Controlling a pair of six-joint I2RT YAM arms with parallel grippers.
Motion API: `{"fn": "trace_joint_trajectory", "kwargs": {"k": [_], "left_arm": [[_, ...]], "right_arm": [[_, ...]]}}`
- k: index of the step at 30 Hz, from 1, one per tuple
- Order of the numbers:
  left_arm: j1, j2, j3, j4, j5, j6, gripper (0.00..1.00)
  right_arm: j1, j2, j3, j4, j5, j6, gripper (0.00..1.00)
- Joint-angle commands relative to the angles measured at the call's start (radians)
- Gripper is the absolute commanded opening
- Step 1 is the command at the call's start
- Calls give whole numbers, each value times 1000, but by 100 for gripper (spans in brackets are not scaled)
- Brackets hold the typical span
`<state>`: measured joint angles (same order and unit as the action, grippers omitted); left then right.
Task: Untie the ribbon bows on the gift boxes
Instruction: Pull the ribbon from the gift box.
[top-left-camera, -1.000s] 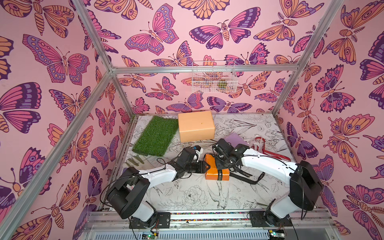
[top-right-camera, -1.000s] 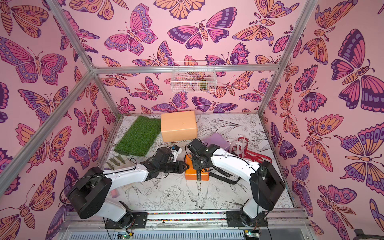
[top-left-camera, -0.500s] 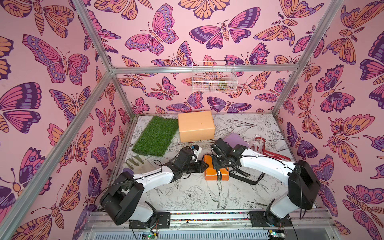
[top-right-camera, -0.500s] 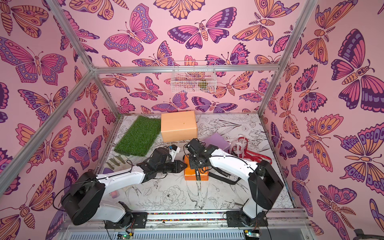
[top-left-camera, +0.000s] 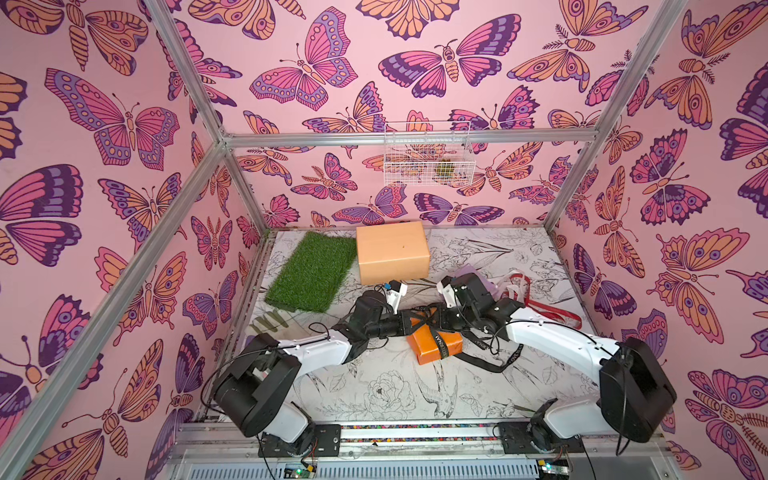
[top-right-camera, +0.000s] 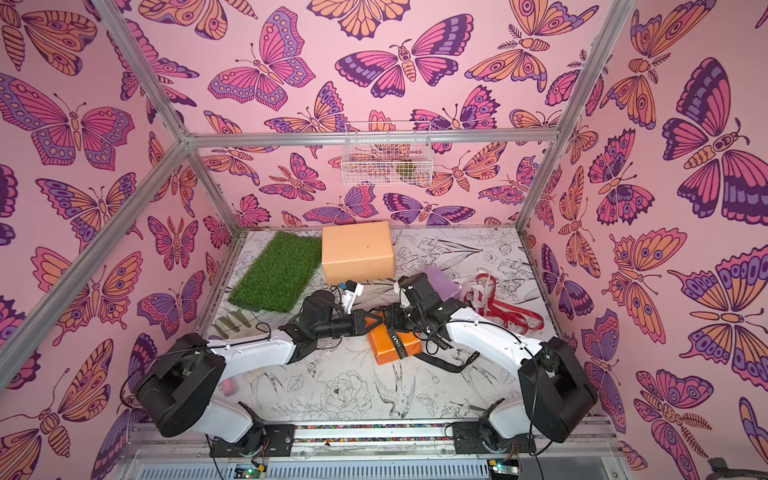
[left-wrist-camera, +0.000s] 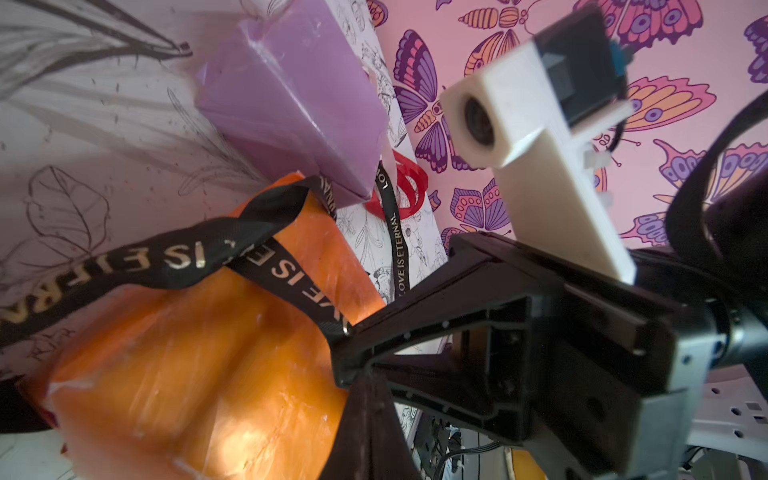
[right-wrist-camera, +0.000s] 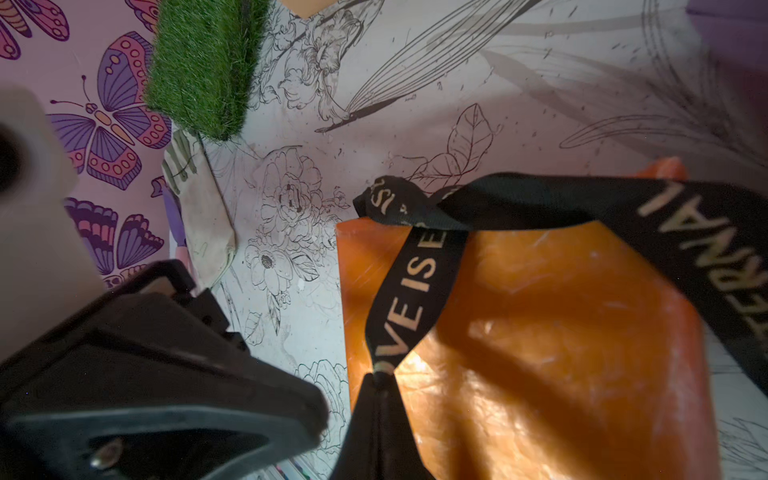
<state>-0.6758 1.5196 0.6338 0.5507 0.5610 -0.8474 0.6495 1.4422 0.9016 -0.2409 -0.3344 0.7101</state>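
Note:
The small orange gift box (top-left-camera: 419, 345) sits mid-table, wrapped by a black ribbon (top-left-camera: 439, 346) with pale lettering, knotted at its top edge (right-wrist-camera: 415, 216). My right gripper (right-wrist-camera: 380, 376) is shut on one strand of that ribbon, also seen in the left wrist view (left-wrist-camera: 345, 332). My left gripper (left-wrist-camera: 366, 377) is shut too, its tip against the right gripper's finger, with no ribbon visible in it. Both grippers meet over the box in both top views (top-right-camera: 380, 321). The lilac box (top-right-camera: 440, 280) stands behind the right wrist. The peach box (top-left-camera: 392, 251) stands at the back, bare.
Loose red ribbon (top-left-camera: 548, 309) and pale ribbon (top-left-camera: 513, 284) lie at the right by the wall. A green grass mat (top-left-camera: 311, 272) lies back left, with olive strips (top-left-camera: 268, 320) near the left edge. A wire basket (top-left-camera: 428, 153) hangs on the back wall. The black ribbon's tail (top-left-camera: 490, 365) trails right.
Both grippers have gone from partly open to shut at the top of the orange box, the right one on the black ribbon. Both grippers have risen a little and shifted sideways.

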Motion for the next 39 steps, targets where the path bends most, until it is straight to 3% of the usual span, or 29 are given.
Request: {"fn": "trace_joint_trajectory", "kwargs": {"k": [1, 15, 26, 32, 39], "left_arm": [[-18, 5, -23, 43, 8, -17, 0], [-76, -9, -15, -105, -236, 51, 0], [-125, 174, 115, -39, -196, 65, 0], [-126, 234, 130, -191, -223, 110, 0], [-126, 188, 155, -335, -222, 175, 0]], "right_arm": [[-6, 16, -19, 72, -45, 43, 0], [-45, -58, -63, 52, 14, 76, 0], [-45, -49, -68, 98, -49, 86, 0], [-53, -90, -48, 116, -94, 98, 0], [-97, -227, 47, 98, -105, 97, 0]]}}
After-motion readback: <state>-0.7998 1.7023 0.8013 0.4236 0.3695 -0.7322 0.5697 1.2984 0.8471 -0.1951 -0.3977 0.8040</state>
